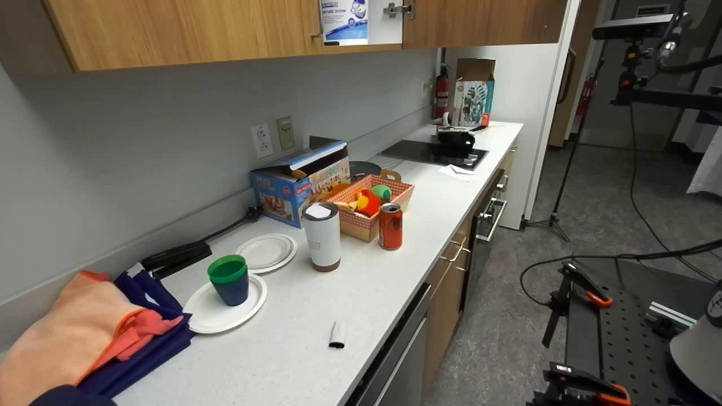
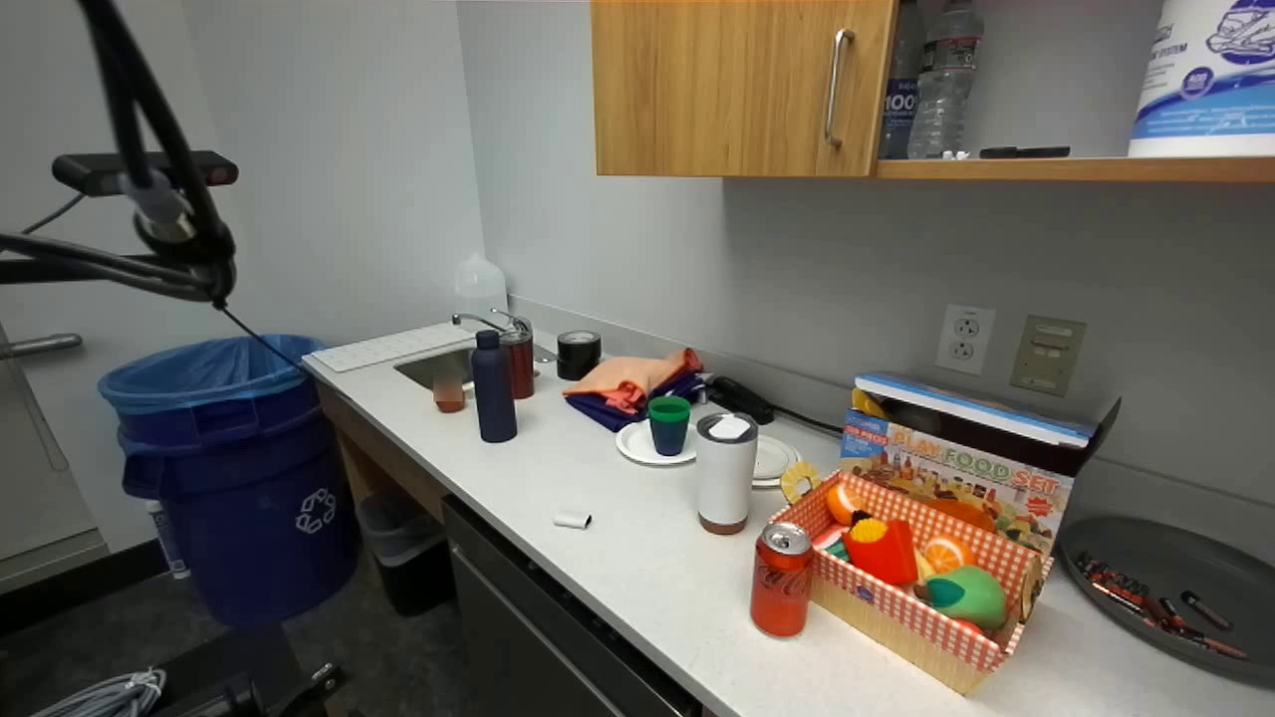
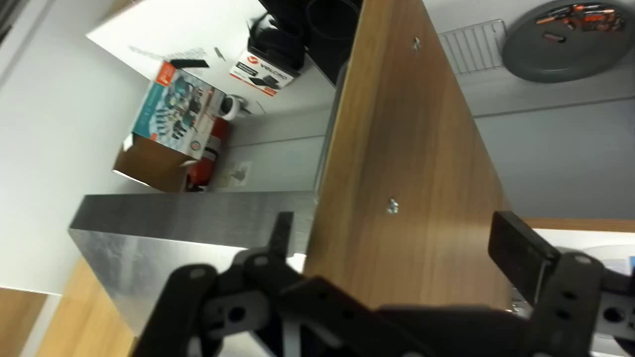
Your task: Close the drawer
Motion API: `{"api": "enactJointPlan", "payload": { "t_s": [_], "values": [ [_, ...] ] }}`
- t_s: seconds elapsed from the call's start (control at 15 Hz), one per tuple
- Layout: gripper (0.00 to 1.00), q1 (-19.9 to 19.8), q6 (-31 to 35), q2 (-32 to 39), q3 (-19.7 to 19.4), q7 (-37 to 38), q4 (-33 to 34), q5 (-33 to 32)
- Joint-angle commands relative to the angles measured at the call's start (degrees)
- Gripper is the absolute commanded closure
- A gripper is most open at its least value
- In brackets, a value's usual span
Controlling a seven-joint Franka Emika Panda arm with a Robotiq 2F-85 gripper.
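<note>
The drawer is a flat light-brown wooden cabinet door, standing open on its hinge at the top of an exterior view. A white-and-blue package shows in the open compartment. The package also shows in an exterior view, where the open door is out of view. In the wrist view the door's inner face with two screws fills the middle; its handle is hidden. My gripper is open, with one finger beside each side of the door in that view. Contact cannot be told. Both exterior views do not show the gripper.
A neighbouring closed door has a vertical metal handle. Clear bottles stand in the compartment. A stainless metal box sits beside the door in the wrist view. The counter below holds a tumbler, a can and a food basket.
</note>
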Motion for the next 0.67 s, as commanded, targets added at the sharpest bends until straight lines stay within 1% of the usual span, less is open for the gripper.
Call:
{"api": "enactJointPlan", "payload": {
  "t_s": [0.0, 0.27, 0.47, 0.6],
  "values": [
    [0.00, 7.5, -1.4, -2.3, -4.3, -12.3, 1.5, 6.5],
    [0.00, 13.2, -3.2, -5.6, -6.9, -21.9, 1.8, 10.5],
    [0.00, 16.1, -6.0, -8.8, -7.1, -25.9, 1.8, 12.4],
    [0.00, 17.1, -8.9, -10.6, -6.5, -27.1, 1.7, 13.2]
  ]
}}
